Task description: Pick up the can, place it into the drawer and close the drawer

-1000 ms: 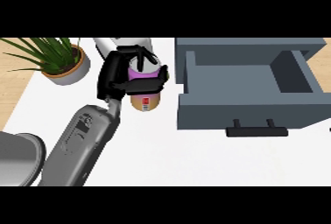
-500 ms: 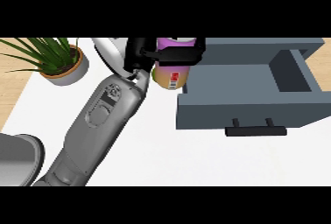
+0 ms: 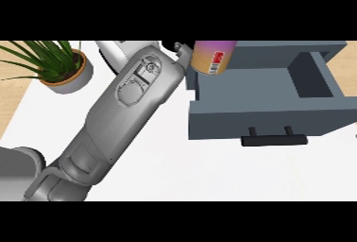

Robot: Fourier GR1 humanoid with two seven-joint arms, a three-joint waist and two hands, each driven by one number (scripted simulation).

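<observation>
Step in hand, as I judge it: carrying the can (image 3: 213, 56) to the open drawer (image 3: 265, 113), placement not yet made; the can shows at the top edge of the head view, tilted, over the drawer's left wall near its back corner, its upper end cut off by the edge; the left forearm (image 3: 132, 104) runs up from the lower left across the bench (image 3: 209, 175) to meet it; of the left hand (image 3: 170, 45) I see only a dark sliver just beside the can, so I cannot tell whether it is closed on the can, though the can's position off the bench suggests it is being carried; the right hand does not show; a potted plant (image 3: 52, 61) stands well apart at the far left. The next move calls for shifting the can rightward past the wall, lowering it inside, then pushing the handle (image 3: 274, 140) to shut the drawer.
</observation>
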